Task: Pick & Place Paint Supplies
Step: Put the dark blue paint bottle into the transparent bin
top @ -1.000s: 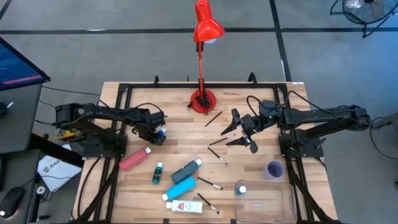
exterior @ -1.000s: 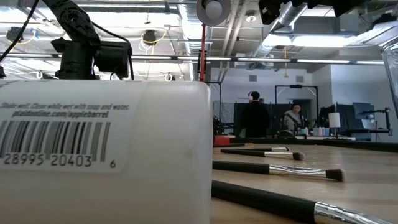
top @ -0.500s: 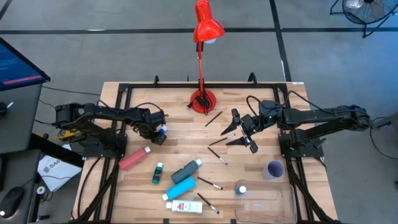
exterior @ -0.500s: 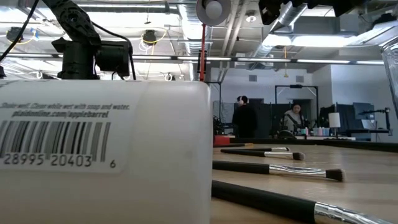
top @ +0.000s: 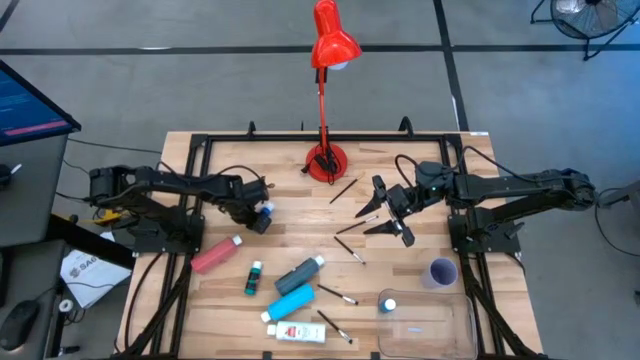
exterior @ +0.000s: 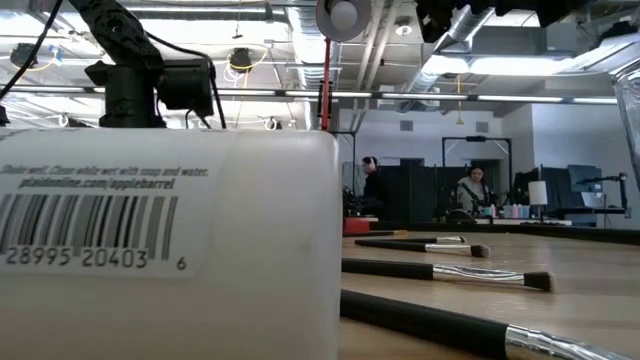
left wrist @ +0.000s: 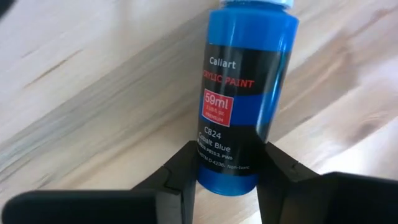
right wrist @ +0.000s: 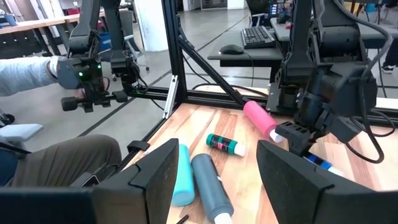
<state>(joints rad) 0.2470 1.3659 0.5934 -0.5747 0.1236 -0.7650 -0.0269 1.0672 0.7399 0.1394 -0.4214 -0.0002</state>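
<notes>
Blue paint bottle [left wrist: 245, 93] lies on the wooden table [top: 420, 305] near my left arm's side. My left gripper [left wrist: 227, 165] has narrowed since a second ago, and its fingers now clamp the bottle's base. My right gripper [top: 392, 212] hasn't moved, jaws spread over the brushes [top: 352, 227].

Glossy plastic blue bottle [left wrist: 249, 93], pale wooden table [left wrist: 74, 93]

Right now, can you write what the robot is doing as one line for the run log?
left gripper: closing around cobalt blue paint bottle, bottle lying on table | right gripper: open, empty, hovering over paintbrushes
</notes>
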